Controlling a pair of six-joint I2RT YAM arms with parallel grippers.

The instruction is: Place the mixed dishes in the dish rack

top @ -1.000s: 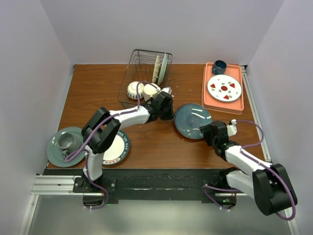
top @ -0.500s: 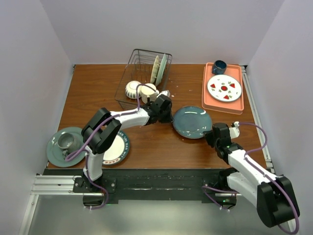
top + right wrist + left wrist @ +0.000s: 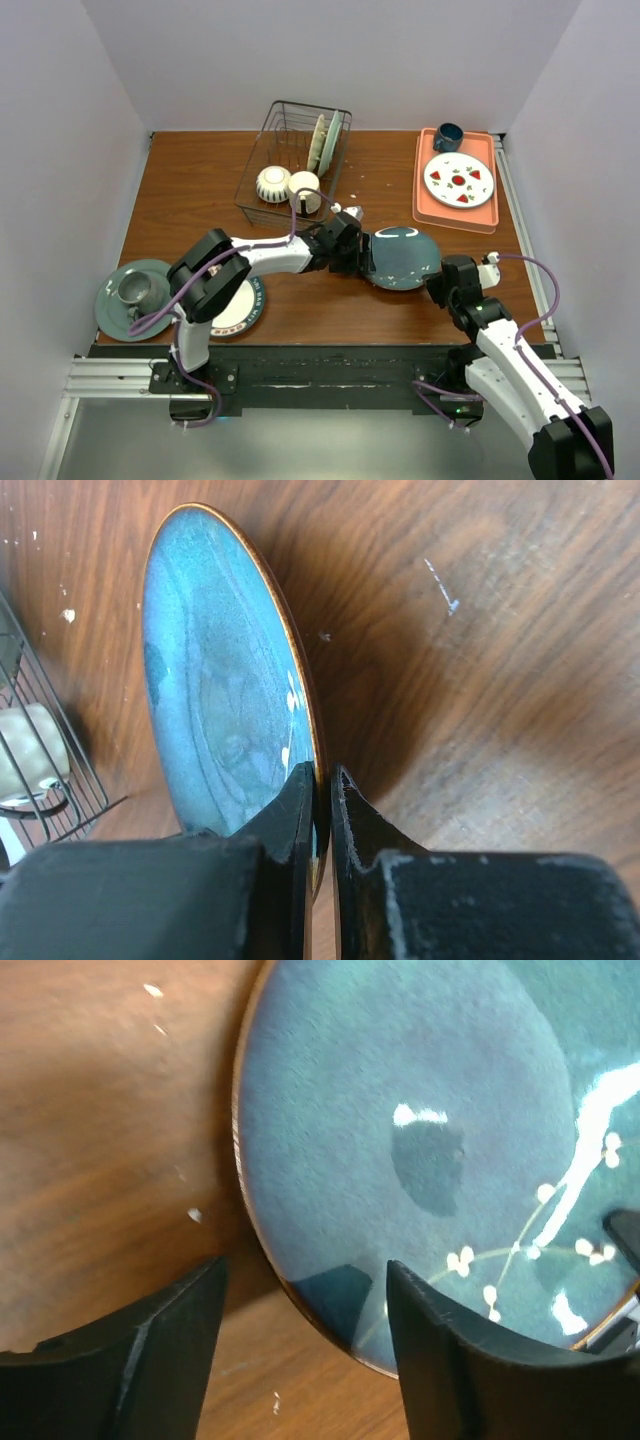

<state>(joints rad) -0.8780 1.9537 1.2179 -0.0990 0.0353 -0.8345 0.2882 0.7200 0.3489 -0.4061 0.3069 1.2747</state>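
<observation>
The right wrist view alone showed the right claw (image 3: 325, 780) clamped on the blue plate's (image 3: 210, 670) rim. The left claw (image 3: 300, 1330) stood apart, straddling its opposite edge.

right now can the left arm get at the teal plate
Probably yes: the left gripper stands open with the teal plate rim between its fingers and nothing in between. The right gripper pinches the rim on the other side.

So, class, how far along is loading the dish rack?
Done: two plates, striped bowl and cream mug sit in the dish rack. In hand: right gripper pinches the blue plate by its rim; left gripper open at the opposite edge. Still out: the patterned-rim plate.
</observation>
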